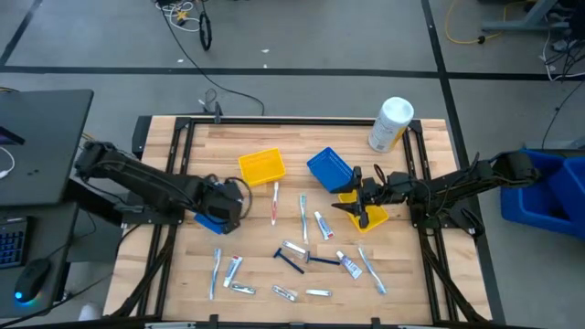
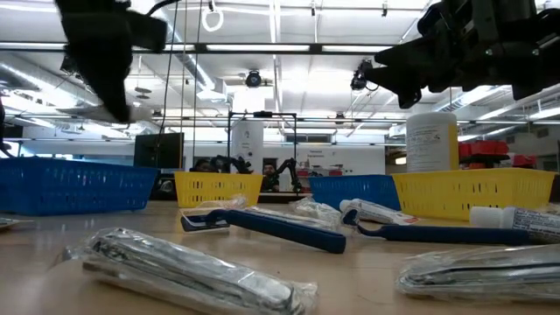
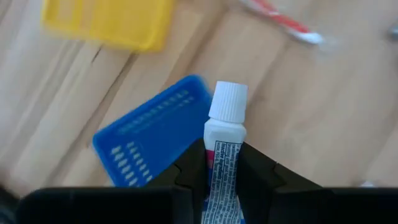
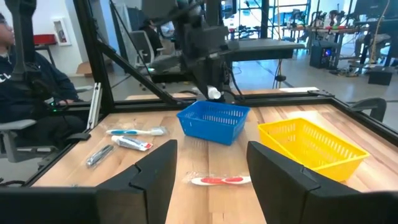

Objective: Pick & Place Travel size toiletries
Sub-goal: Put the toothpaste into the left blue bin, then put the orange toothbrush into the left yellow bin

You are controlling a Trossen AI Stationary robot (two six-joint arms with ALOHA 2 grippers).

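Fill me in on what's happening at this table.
The left gripper is shut on a small toothpaste tube and hangs over a blue bin at the table's left side. The right gripper is open and empty, held above a yellow bin on the right. Many toothbrushes, tubes and two dark blue razors lie scattered on the wooden table.

Robotics lab: a wooden worktop in a black frame, concrete floor with cables, probably more robot stations behind, a seated person.
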